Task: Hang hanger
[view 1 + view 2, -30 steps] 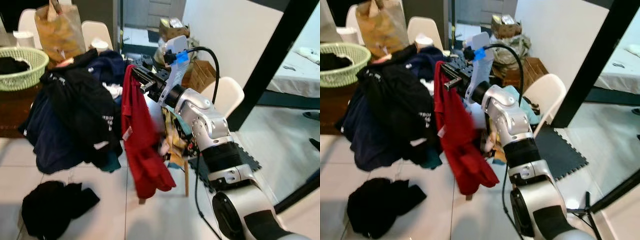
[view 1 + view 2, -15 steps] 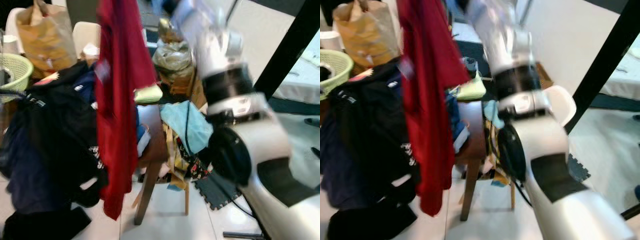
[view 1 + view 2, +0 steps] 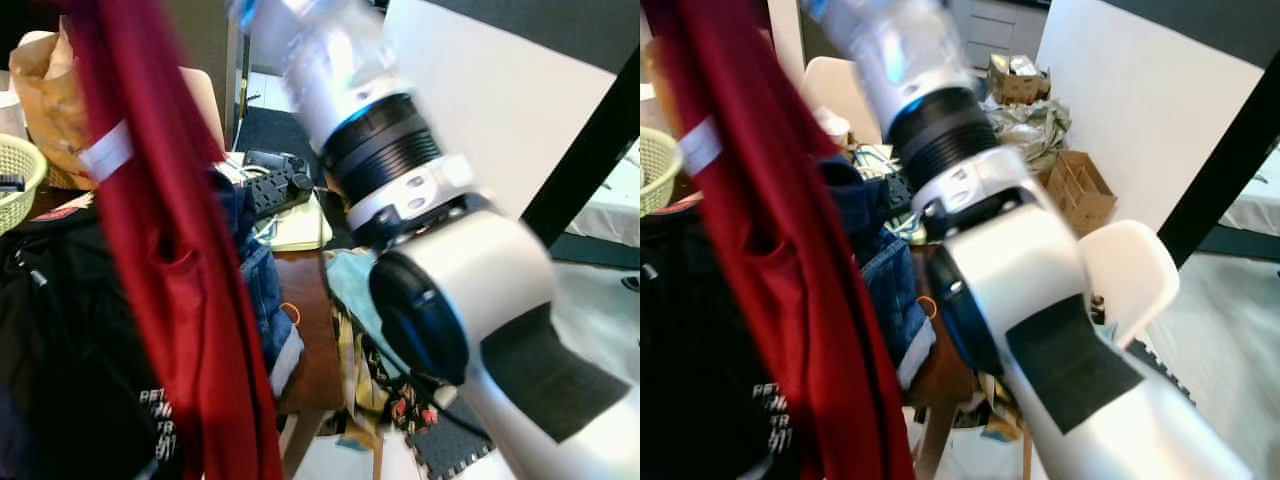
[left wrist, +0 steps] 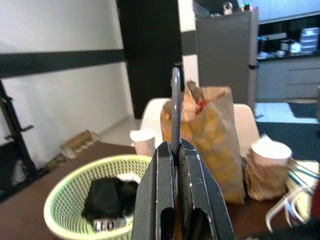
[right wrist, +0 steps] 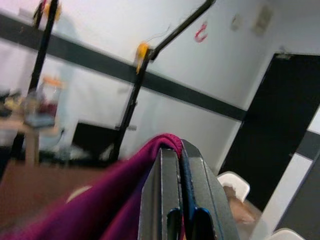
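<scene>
A red garment (image 3: 185,300) hangs in a long fold close in front of me, over the left of the eye views. My right arm (image 3: 400,170) reaches up past the top of the picture. In the right wrist view my right gripper (image 5: 179,150) is shut on the upper edge of the red cloth (image 5: 100,210). In the left wrist view my left gripper (image 4: 176,147) is shut on a thin grey metal rod (image 4: 175,100), which looks like a hanger's hook and sticks up between the fingers. The rest of the hanger is hidden.
A brown table (image 3: 305,330) carries a heap of dark clothes (image 3: 60,340), a power strip (image 3: 270,185), a green basket (image 4: 60,200), a paper bag (image 4: 210,135) and a cup (image 4: 142,140). A white chair (image 3: 1130,275) and a black post (image 3: 590,150) stand at the right.
My right arm has risen with the red garment, from beside the clothes heap to above the picture's top. The camera has come closer to the table.
</scene>
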{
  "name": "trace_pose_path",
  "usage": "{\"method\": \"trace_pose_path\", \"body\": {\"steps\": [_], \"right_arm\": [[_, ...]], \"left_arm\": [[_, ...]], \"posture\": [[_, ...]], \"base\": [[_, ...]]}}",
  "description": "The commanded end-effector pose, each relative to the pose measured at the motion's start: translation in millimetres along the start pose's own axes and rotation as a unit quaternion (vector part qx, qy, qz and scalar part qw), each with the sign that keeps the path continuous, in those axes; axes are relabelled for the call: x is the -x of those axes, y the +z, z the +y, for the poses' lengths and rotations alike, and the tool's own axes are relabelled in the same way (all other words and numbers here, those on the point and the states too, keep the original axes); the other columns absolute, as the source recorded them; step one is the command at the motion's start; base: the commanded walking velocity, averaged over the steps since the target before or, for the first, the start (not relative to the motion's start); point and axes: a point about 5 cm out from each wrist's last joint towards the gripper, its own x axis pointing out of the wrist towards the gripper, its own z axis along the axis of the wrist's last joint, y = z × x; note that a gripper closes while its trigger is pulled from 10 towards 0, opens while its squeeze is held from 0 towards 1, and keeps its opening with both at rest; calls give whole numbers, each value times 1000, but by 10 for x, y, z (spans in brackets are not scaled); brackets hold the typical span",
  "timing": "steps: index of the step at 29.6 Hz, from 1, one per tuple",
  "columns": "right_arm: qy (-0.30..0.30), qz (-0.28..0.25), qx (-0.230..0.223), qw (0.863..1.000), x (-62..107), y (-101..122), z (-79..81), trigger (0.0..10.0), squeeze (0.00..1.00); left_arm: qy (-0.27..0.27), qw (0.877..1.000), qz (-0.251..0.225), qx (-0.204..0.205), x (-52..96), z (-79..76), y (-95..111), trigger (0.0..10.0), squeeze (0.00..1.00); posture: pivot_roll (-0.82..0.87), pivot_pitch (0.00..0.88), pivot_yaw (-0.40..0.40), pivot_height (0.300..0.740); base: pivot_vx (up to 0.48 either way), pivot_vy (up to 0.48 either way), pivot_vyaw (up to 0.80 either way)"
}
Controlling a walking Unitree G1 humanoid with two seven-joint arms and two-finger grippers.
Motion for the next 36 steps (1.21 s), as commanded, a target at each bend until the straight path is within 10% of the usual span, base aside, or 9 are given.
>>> {"method": "trace_pose_path", "body": {"steps": [1,7,13,22,24,25,36], "right_arm": [[20,58,-3,998,50,-320,75,10000,0],[64,91,-9,994,66,-522,214,10000,0],[216,198,36,955,303,-1090,537,10000,0],[221,266,27,938,529,-1427,567,10000,0],[219,287,20,932,599,-1497,536,10000,78],[235,329,13,914,762,-1626,488,10000,1000],[279,384,6,880,1087,-1818,448,10000,1000]], "left_arm": [[2,1000,-8,4,16,-17,43,10000,0],[13,1000,-11,11,9,7,76,10000,0],[6,999,9,39,13,-81,8,10000,0],[30,999,1,28,-31,96,60,10000,0],[21,999,-1,38,-45,116,78,10000,0],[-42,997,-1,62,-46,-24,100,10000,0],[-149,985,-13,86,-17,-240,190,10000,0]], "posture": [[134,0,-147,740],[135,0,-152,740],[118,0,-142,740],[120,0,-138,740],[119,0,-137,740],[111,0,-140,740],[110,0,-147,740]], "base": [[480,0,0],[470,0,0],[0,0,0],[0,0,0],[0,0,0],[0,0,0],[0,0,0]]}}
